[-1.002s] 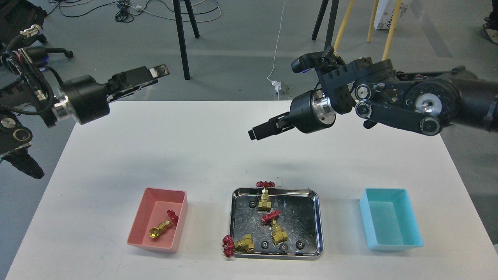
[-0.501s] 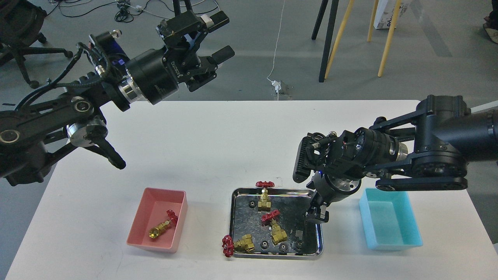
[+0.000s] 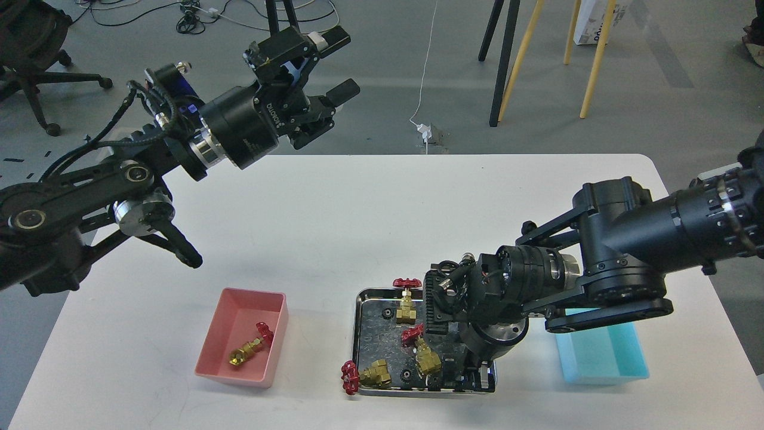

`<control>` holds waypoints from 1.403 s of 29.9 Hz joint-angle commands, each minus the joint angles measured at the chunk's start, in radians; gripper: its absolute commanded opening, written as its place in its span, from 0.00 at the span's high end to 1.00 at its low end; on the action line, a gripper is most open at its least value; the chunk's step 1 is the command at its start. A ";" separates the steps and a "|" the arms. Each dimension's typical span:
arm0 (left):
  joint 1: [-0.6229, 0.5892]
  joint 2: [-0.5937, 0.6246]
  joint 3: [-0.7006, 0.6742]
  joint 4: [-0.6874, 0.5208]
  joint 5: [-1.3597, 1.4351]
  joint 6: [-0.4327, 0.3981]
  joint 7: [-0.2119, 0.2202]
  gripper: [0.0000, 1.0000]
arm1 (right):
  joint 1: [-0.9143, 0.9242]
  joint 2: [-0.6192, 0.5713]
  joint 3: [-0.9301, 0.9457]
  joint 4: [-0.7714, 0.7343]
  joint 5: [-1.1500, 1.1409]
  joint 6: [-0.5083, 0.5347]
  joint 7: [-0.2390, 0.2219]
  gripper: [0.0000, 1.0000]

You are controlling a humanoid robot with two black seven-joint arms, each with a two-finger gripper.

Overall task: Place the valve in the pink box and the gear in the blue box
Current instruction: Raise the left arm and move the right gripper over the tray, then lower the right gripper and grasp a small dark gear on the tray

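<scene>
One valve (image 3: 250,346) lies in the pink box (image 3: 234,378) at the front left. Three more valves are in the steel tray (image 3: 357,334): one at the back (image 3: 407,303), one in the middle (image 3: 425,357), and one at the front left (image 3: 373,372) with its red wheel over the rim. Black gears show at the tray's back left (image 3: 388,312) and front (image 3: 406,375); others are hidden. My right gripper (image 3: 464,371) points down into the tray's front right corner, dark, fingers unclear. My right arm covers part of the blue box (image 3: 603,361). My left gripper (image 3: 339,65) is open, high at the back left.
My right arm's wrist and elbow (image 3: 621,263) hang low over the table between the tray and the blue box. Chair and stool legs (image 3: 501,60) and cables stand on the floor beyond the table's far edge.
My right gripper has moved forward and down, from high above the back of the table into the tray's front right corner. My left arm has shifted and risen and stays open.
</scene>
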 commanded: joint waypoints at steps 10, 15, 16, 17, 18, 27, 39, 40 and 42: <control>0.062 0.001 -0.047 0.000 0.005 -0.003 0.000 0.15 | -0.004 0.096 -0.067 -0.078 0.002 0.000 0.000 0.42; 0.072 -0.001 -0.049 0.000 0.005 -0.003 0.000 0.15 | -0.015 0.096 -0.072 -0.079 0.004 0.000 0.000 0.42; 0.073 -0.001 -0.049 0.000 0.005 -0.003 0.000 0.15 | -0.017 0.096 -0.072 -0.079 0.004 0.000 0.000 0.42; 0.072 -0.001 -0.049 0.000 0.005 -0.003 0.000 0.15 | -0.017 0.096 -0.072 -0.081 0.004 0.000 0.000 0.42; 0.073 -0.003 -0.049 0.000 0.005 -0.003 0.000 0.15 | -0.018 0.096 -0.072 -0.082 0.004 0.000 0.000 0.42; 0.075 -0.007 -0.049 0.001 0.005 -0.001 0.000 0.15 | -0.046 0.096 -0.077 -0.104 0.004 0.000 -0.002 0.42; 0.088 -0.007 -0.049 0.005 0.006 -0.003 0.000 0.15 | -0.058 0.096 -0.078 -0.116 0.005 0.000 -0.002 0.42; 0.090 -0.007 -0.049 0.005 0.005 -0.003 0.000 0.15 | -0.058 0.096 -0.077 -0.116 0.005 0.000 -0.002 0.42; 0.090 -0.007 -0.049 0.005 0.005 -0.003 0.000 0.15 | -0.060 0.096 -0.078 -0.116 0.005 0.000 -0.002 0.42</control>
